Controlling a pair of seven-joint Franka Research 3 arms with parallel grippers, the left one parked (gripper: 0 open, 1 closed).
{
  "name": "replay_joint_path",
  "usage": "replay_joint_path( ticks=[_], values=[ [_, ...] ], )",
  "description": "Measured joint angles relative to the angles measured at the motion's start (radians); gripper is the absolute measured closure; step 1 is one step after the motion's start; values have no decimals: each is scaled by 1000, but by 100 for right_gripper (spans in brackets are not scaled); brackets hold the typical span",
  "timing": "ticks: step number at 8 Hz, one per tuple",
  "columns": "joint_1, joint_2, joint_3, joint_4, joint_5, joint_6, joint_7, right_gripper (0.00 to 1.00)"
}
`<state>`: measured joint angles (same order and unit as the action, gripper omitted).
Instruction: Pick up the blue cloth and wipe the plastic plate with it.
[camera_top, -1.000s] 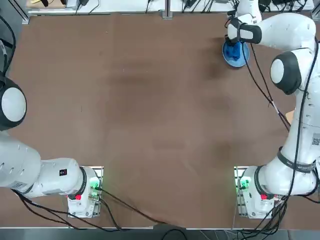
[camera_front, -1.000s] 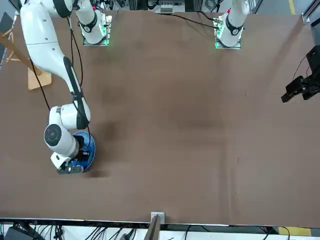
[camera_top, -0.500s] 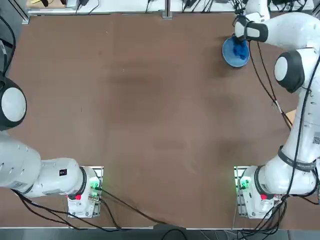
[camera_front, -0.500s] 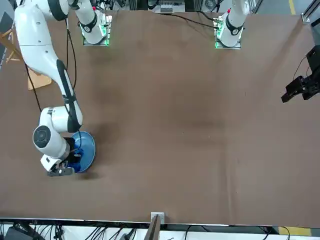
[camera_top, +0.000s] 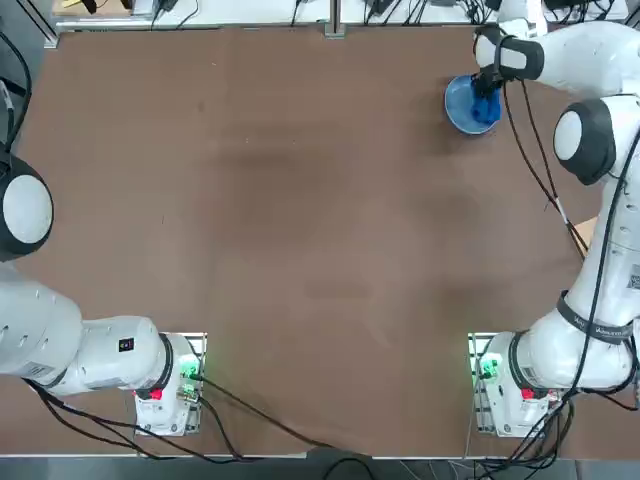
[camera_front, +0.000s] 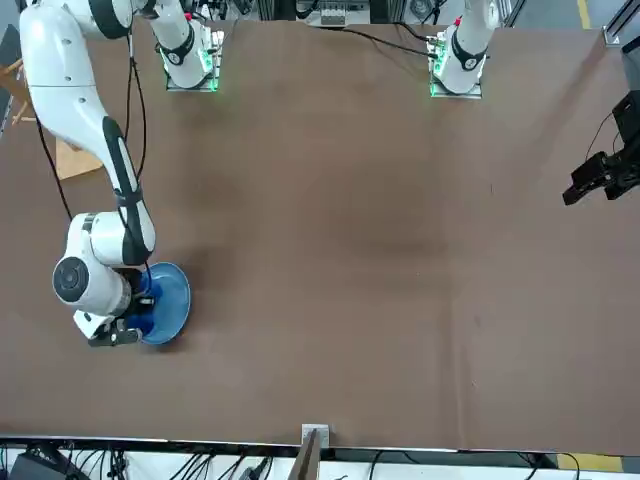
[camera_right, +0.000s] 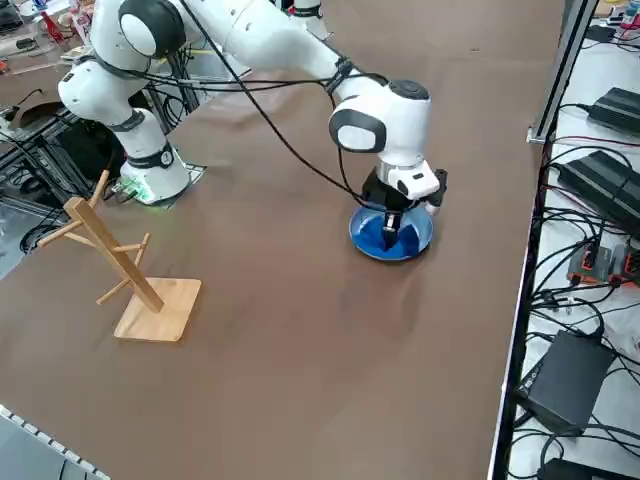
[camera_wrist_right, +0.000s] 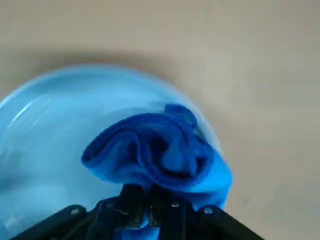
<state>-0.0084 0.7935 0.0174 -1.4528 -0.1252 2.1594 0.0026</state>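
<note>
Brown tabletop, far right corner: my right gripper (camera_wrist_right: 145, 197), fingers pinched shut on the bunched blue cloth (camera_wrist_right: 157, 152), presses it straight below me onto the plastic plate (camera_wrist_right: 45, 145), near its middle.

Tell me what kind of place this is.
Likely a robotics lab: a brown table with the right gripper pressing the blue cloth on the plastic plate, cables and power bricks alongside.
</note>
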Motion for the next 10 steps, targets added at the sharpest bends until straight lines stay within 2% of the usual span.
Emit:
replay_joint_path(
  ticks=[2, 5, 10],
  values=[
    [42, -8, 6, -1, 51, -74, 26, 94],
    [100, -7, 8, 1, 57, -71, 118, 94],
    [86, 26, 3, 21, 58, 138, 102, 94]
  ],
)
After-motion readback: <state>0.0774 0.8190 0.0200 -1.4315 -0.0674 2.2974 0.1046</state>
